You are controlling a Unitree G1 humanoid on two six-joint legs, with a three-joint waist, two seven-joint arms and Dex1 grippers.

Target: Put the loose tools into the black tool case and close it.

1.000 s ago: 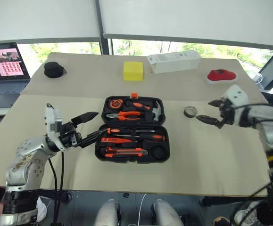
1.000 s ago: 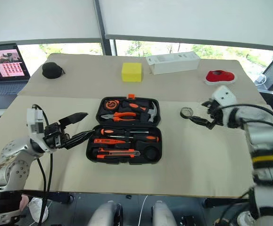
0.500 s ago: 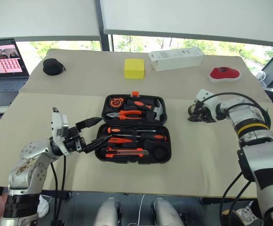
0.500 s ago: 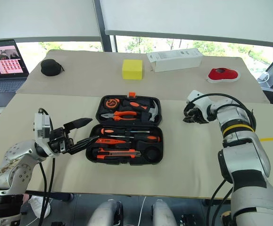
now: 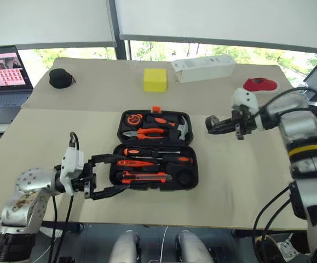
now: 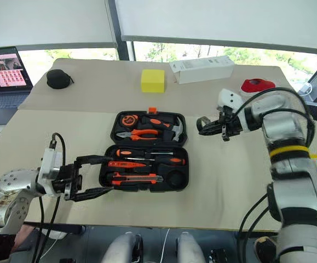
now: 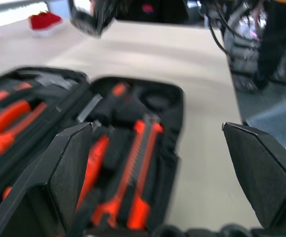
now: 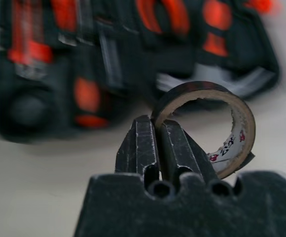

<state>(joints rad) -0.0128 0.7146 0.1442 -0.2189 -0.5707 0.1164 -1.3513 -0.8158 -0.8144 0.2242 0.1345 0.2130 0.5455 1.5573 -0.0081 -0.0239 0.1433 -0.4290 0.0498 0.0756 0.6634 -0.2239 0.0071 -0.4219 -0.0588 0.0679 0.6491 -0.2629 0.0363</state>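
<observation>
Tan table (image 5: 246, 181) before far windows (image 5: 163, 52) with white roller blinds (image 5: 218, 22), greenery outside; open laptop (image 5: 4, 74) at far left; dark floor (image 5: 163, 241) near.

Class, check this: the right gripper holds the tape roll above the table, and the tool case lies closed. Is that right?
One mistake: the tool case lies open, as the left eye view shows. The right gripper does hold the tape roll above the table.

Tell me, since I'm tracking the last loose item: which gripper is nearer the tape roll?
Right. The right gripper is shut on the tape roll, beside the tool case; the left gripper hangs open at the case's opposite side.
</observation>
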